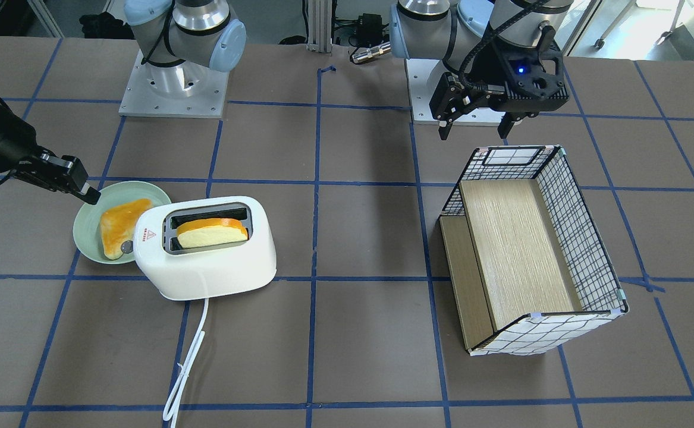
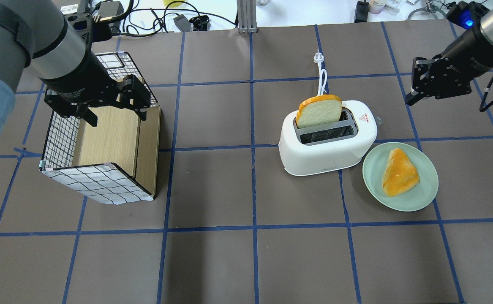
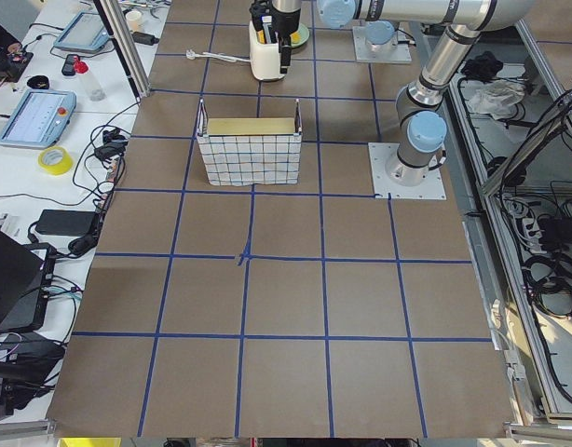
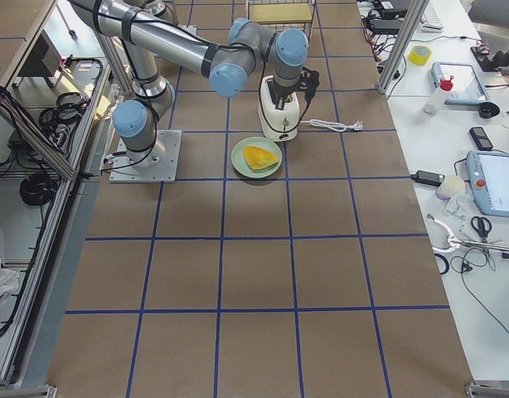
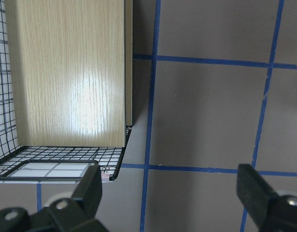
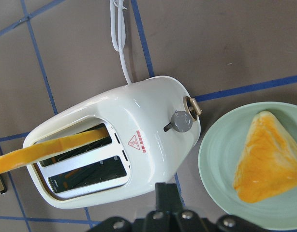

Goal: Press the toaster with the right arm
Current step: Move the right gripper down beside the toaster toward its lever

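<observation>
toaster [image 2: 326,143] on the desk, knob end just beside green plate [image 2: 373,185], bread slice [image 2: 319,110] upright in one slot | right gripper [image 2: 410,100] hovers off that end, fingers together, seemingly to poke, not grasp | left gripper [image 2: 117,119] spread wide above basket [image 2: 98,185], out of the way

Brown table [image 2: 229,261]: toaster [image 2: 314,158], plate [image 2: 374,171], wire basket [image 2: 98,185].

Toaster [image 2: 322,157] just beside plate [image 2: 376,169], bread slice [image 2: 319,111] in one slot, basket [image 2: 98,185] well apart
</observation>
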